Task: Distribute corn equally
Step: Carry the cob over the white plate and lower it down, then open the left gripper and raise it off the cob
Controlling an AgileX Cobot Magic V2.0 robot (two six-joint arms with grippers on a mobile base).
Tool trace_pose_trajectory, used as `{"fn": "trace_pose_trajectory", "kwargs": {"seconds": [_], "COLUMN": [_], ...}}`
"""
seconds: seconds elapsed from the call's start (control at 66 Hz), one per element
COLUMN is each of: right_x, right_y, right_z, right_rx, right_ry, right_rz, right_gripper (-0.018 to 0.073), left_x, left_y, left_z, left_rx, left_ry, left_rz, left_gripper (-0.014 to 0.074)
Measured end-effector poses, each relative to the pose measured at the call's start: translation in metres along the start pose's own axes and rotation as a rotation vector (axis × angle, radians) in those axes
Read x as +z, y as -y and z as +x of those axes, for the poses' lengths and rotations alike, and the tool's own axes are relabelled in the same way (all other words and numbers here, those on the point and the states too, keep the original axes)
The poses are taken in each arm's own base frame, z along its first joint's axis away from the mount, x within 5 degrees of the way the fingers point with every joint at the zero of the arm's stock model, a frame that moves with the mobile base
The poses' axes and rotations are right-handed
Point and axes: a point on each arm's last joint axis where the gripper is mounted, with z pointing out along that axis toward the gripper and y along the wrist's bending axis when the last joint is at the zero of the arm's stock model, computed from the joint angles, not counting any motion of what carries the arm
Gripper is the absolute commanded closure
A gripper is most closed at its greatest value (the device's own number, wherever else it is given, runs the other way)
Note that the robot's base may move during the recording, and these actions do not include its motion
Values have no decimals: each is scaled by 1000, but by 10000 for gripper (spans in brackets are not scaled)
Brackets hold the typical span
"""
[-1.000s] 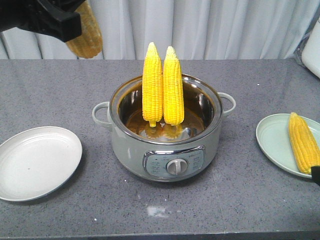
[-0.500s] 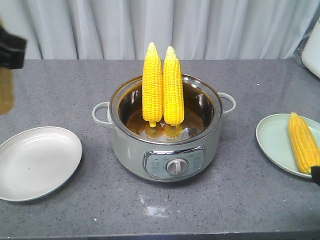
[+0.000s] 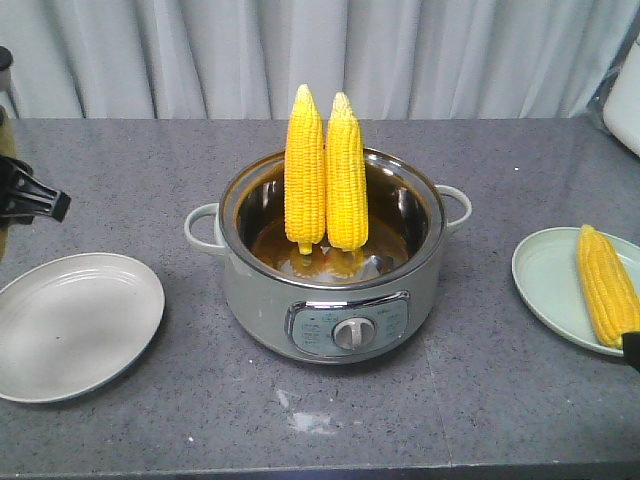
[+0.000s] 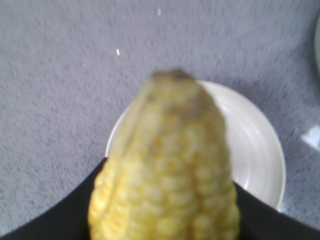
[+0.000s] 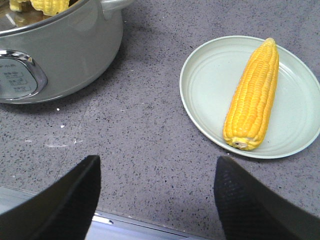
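My left gripper [image 4: 167,200] is shut on a corn cob [image 4: 170,165], whose blurred tip hangs above the white plate [image 4: 260,150]. In the front view this gripper [image 3: 30,200] sits at the far left edge, just above the white plate [image 3: 75,325], and its cob is almost entirely cut off. Two cobs [image 3: 305,170] [image 3: 347,175] stand upright in the grey pot [image 3: 330,290]. Another cob [image 5: 252,95] lies on the pale green plate [image 5: 200,110] at the right. My right gripper [image 5: 157,200] is open and empty near the table's front edge, short of that plate.
The pot [image 5: 65,45] with its handles stands mid-table between the two plates. A curtain hangs behind the table. A white object [image 3: 625,100] shows at the far right edge. The table's front edge [image 5: 150,227] lies right below my right gripper.
My left gripper has carried its cob from the upper left down and leftward, and now hangs low over the white plate. The right arm and the other cobs have not moved.
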Motion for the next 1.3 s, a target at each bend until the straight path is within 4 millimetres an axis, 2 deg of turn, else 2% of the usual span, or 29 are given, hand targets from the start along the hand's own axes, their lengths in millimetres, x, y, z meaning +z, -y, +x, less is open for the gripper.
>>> {"fn": "trace_pose_trajectory", "kwargs": {"seconds": [0.288, 0.773, 0.864, 0.97, 1.152, 1.304], "right_x": [0, 0, 0, 0, 0, 0], "right_y": [0, 0, 0, 0, 0, 0], "right_z": [0, 0, 0, 0, 0, 0], "right_rx": [0, 0, 0, 0, 0, 0], "right_ry": [0, 0, 0, 0, 0, 0], "right_rz": [0, 0, 0, 0, 0, 0], "right_gripper": [102, 102, 102, 102, 102, 102], "left_x": [58, 128, 138, 146, 150, 151], "left_y": [13, 15, 17, 19, 20, 20], "left_z": [-5, -3, -3, -2, -4, -6], "left_rx": [-32, -76, -72, -66, -65, -65], "left_ry": [-198, -360, -378, -387, -363, -341], "left_rz": [-11, -47, -47, -47, -41, -37], "left_gripper": [307, 307, 295, 238, 105, 57]}}
